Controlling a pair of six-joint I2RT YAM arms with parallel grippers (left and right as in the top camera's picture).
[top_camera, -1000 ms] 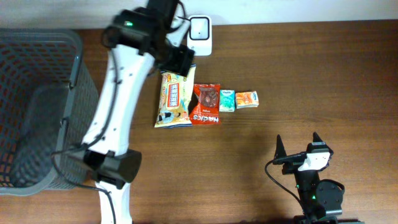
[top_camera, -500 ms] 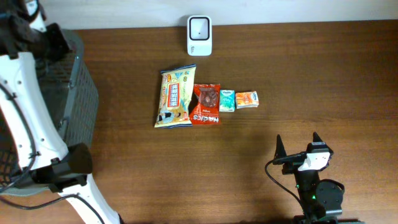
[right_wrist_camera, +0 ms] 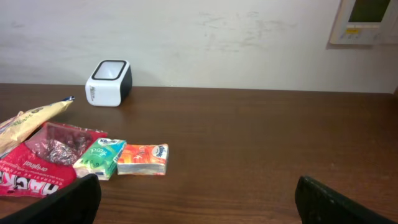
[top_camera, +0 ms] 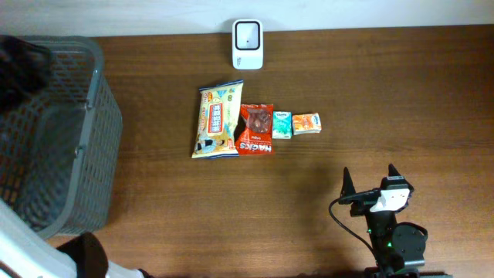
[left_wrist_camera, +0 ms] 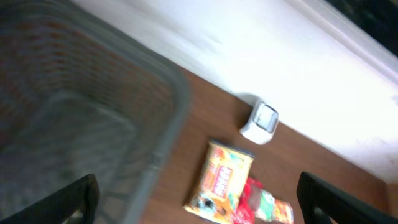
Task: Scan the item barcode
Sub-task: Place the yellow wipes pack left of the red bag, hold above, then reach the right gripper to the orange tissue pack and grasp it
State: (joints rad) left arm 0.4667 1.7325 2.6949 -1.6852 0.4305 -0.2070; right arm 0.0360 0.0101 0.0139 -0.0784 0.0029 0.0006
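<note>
Four items lie in a row mid-table: a yellow snack bag (top_camera: 218,121), a red snack bag (top_camera: 255,129), a green tissue pack (top_camera: 282,124) and an orange tissue pack (top_camera: 306,123). The white barcode scanner (top_camera: 247,34) stands at the far edge behind them. My left gripper (left_wrist_camera: 196,208) is open and empty, high up by the basket, looking down on the scanner (left_wrist_camera: 261,121) and the yellow bag (left_wrist_camera: 224,180). At the near right my right gripper (top_camera: 369,176) rests open and empty, with the orange pack (right_wrist_camera: 143,159) ahead to its left.
A tall grey mesh basket (top_camera: 46,131) fills the left end of the table. A white link of the left arm (top_camera: 15,239) shows at the bottom left corner. A pale wall runs behind the scanner (right_wrist_camera: 109,83).
The left arm has swung from beside the scanner leftward over the basket and mostly out of the overhead view. The four items and the right arm have not moved.
</note>
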